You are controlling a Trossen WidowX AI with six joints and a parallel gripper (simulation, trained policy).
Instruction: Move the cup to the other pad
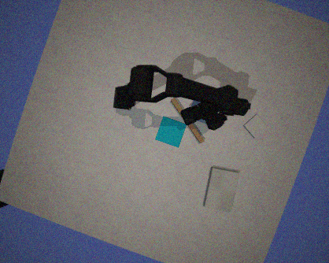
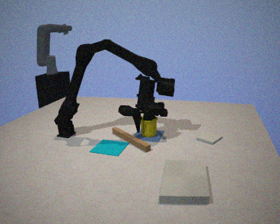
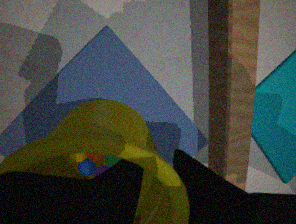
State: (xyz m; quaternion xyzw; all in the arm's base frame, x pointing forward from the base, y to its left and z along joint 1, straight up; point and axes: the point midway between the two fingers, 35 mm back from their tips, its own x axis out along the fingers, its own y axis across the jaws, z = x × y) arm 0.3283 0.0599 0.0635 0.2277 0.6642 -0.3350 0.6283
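The yellow cup [image 2: 149, 129] [image 3: 115, 117] stands upright on the blue pad [image 1: 194, 104] [image 2: 161, 135] [image 3: 110, 65]; the arm hides the cup in the top view. Marbles of several colours [image 3: 95, 162] lie inside it. My gripper [image 2: 143, 125] [image 3: 159, 154] points down over the cup's near wall, fingers narrowly apart. One finger reaches into the cup; the other is outside it, with a small gap to the wall seen in the exterior view. The inner fingertip is hidden there. The teal pad [image 1: 171, 132] [image 2: 108, 147] [image 3: 272, 145] bears nothing.
A wooden bar [image 1: 197, 134] [image 2: 132, 139] [image 3: 242, 90] lies between the two pads. A large pale slab [image 1: 223, 189] [image 2: 185, 181] and a small pale slab [image 1: 254, 126] [image 2: 210, 138] lie farther off. A grey arm [image 2: 43, 50] stands in the background.
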